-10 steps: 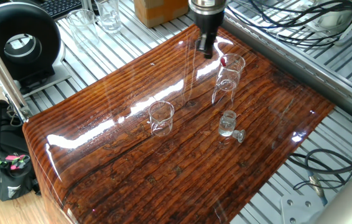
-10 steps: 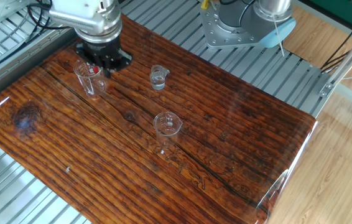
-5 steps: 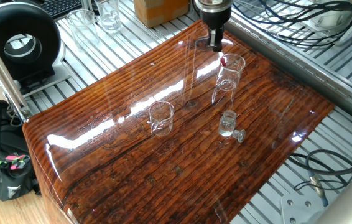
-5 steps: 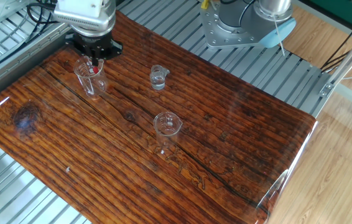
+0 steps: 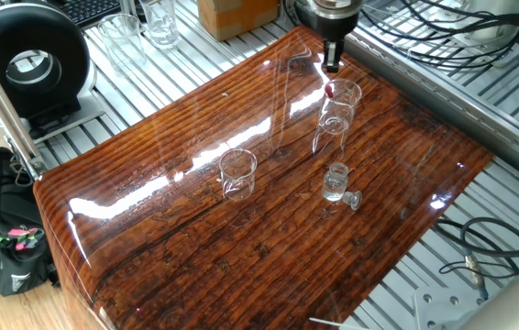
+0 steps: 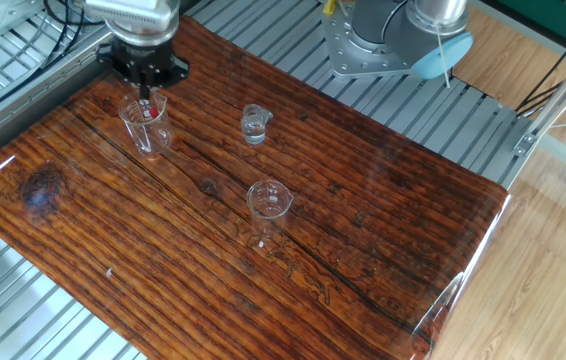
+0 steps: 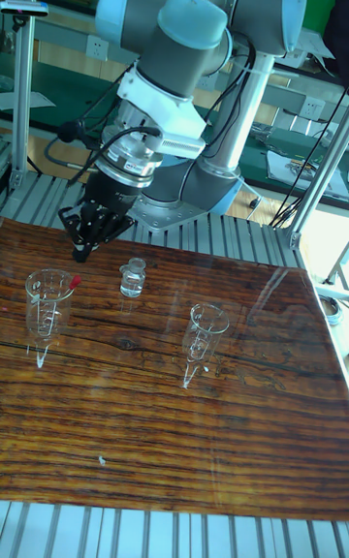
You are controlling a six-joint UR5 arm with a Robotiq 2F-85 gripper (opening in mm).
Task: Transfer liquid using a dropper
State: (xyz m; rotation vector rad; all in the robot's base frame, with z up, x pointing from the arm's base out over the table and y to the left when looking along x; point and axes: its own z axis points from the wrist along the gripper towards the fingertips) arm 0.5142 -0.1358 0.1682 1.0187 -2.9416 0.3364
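Far-edge beaker [image 5: 336,113]: we see the dropper [image 5: 330,91] leaning inside (red bulb at rim).
Claw [image 5: 332,62]: hovering above it, grip unclear to us.

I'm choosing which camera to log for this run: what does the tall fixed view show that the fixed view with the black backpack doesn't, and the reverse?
Only the tall fixed view shows the arm's grey and blue joints and the green wall behind. Only the backpack view shows the backpack and the black ring-shaped device. Both show the end effector above the dropper's red bulb, the beaker holding the dropper, the small bottle and the second beaker.
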